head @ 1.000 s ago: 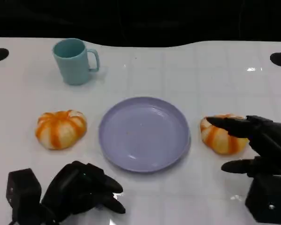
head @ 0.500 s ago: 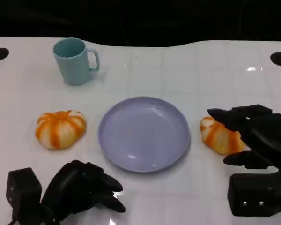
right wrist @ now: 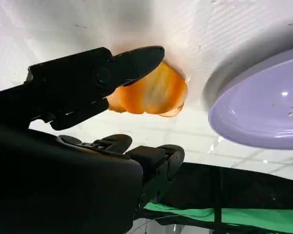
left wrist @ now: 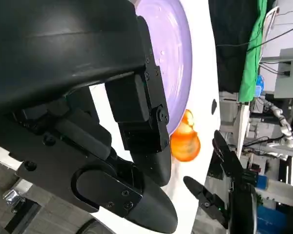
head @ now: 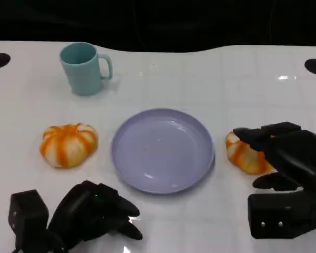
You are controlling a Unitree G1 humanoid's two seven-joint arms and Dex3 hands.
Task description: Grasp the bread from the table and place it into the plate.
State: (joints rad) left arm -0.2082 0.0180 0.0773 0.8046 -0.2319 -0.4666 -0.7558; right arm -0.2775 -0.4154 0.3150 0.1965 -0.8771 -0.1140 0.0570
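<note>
Head view: a purple plate (head: pixel 163 151) sits in the middle of the white table (head: pixel 210 79). Just right of it lies an orange-striped bread roll (head: pixel 243 153), on the table and outside the plate. The right hand (head: pixel 287 153) is over the roll's right side with fingers spread, one reaching across the top of the roll and another lower, near the table; whether they actually touch or clamp the roll cannot be told. A second striped roll (head: pixel 68 144) lies left of the plate, apart from it. A teal mug (head: pixel 85 68) stands upright at the far left. The left hand (head: pixel 95 211) rests low at the near left with fingers curled in, holding nothing.

Left wrist view: the left hand's black shell and curled fingers (left wrist: pixel 136 195) are close up, with the plate's rim (left wrist: pixel 178 48) behind, the roll (left wrist: pixel 185 142) past its edge, and the right hand's spread fingers (left wrist: pixel 224 156) beyond.

Right wrist view: one finger (right wrist: pixel 132 61) lies over the roll (right wrist: pixel 151 95), the others below it, apart; the plate (right wrist: pixel 263 107) lies beside the roll.
</note>
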